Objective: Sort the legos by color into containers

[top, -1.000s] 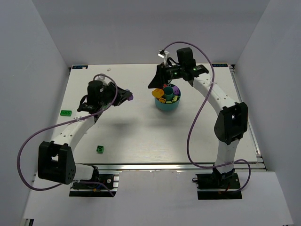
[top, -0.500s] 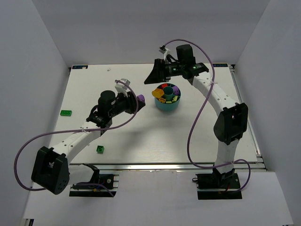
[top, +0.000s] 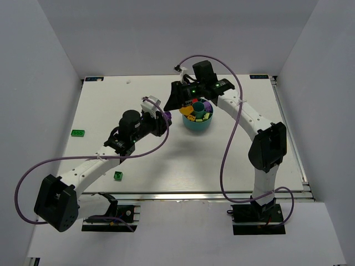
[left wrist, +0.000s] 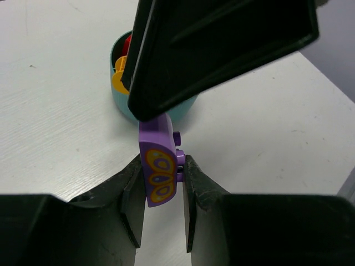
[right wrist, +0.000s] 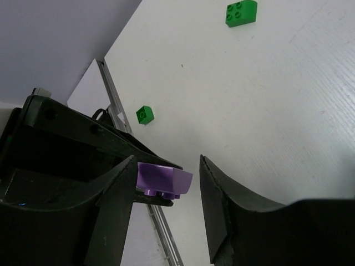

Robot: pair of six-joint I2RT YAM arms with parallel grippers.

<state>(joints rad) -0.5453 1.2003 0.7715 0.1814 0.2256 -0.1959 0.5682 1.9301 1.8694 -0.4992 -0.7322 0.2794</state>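
Observation:
A purple lego (left wrist: 160, 166) with an orange butterfly print is pinched between the fingers of my left gripper (left wrist: 162, 164), which is shut on it just left of the teal dish (top: 197, 126). My right gripper (right wrist: 166, 162) straddles the same purple lego (right wrist: 163, 180) from above. Its jaws are open, with a clear gap on one side. Seen from the top, the two grippers meet at the purple lego (top: 166, 116). The dish's containers hold yellow, red, purple and lime legos (top: 198, 112). Two green legos (top: 118, 175) (top: 77, 132) lie on the table.
The right gripper's black finger (left wrist: 222, 50) fills the top of the left wrist view and hides part of the dish wall (left wrist: 118, 100). The two green bricks (right wrist: 241, 13) (right wrist: 145, 114) also show in the right wrist view. White walls enclose the table (top: 233, 160).
My left arm carried the purple lego right, up to the dish. My right gripper swung left off the dish, opened wide, then narrowed around the lego.

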